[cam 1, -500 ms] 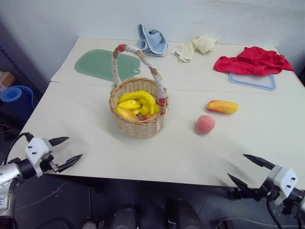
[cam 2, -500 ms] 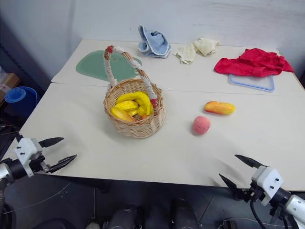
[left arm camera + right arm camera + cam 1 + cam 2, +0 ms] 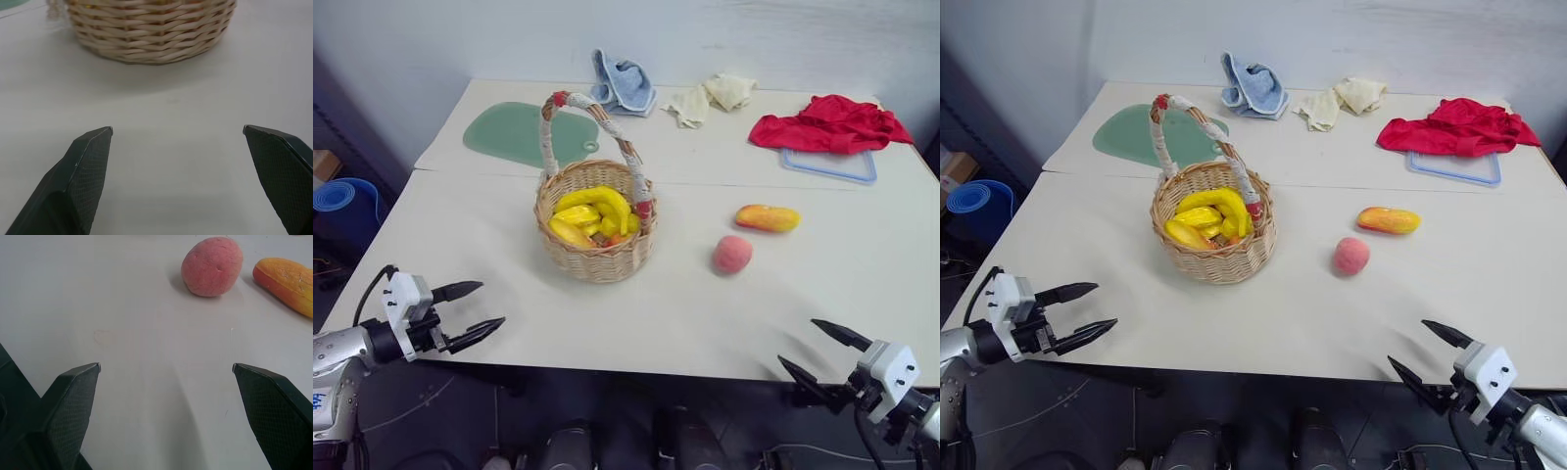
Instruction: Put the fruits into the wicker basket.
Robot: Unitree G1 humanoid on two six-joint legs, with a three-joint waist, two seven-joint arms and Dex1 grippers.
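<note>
A round pink-red peach [image 3: 732, 255] lies on the white table [image 3: 489, 255], right of the wicker basket [image 3: 595, 257]. An orange-yellow mango [image 3: 768, 217] with a red blush lies just behind and to the right of the peach. The basket holds yellow bananas [image 3: 590, 209] under its cloth-wrapped handle. My left gripper [image 3: 481, 307] hovers open at the table's front left edge, pointing toward the basket [image 3: 146, 29]. At the front right edge my right gripper [image 3: 811, 350] is open and empty, facing the peach [image 3: 212, 267] and mango [image 3: 286, 284].
A green cutting board [image 3: 514, 133] lies behind the basket. Along the back are a blue cloth [image 3: 625, 84], a cream cloth [image 3: 713, 96] and a red cloth [image 3: 830, 125] over a blue-rimmed tray [image 3: 832, 166]. A blue roll [image 3: 340, 194] stands on the floor at left.
My left gripper has moved right and forward, over the table's front edge. The right gripper has barely shifted.
</note>
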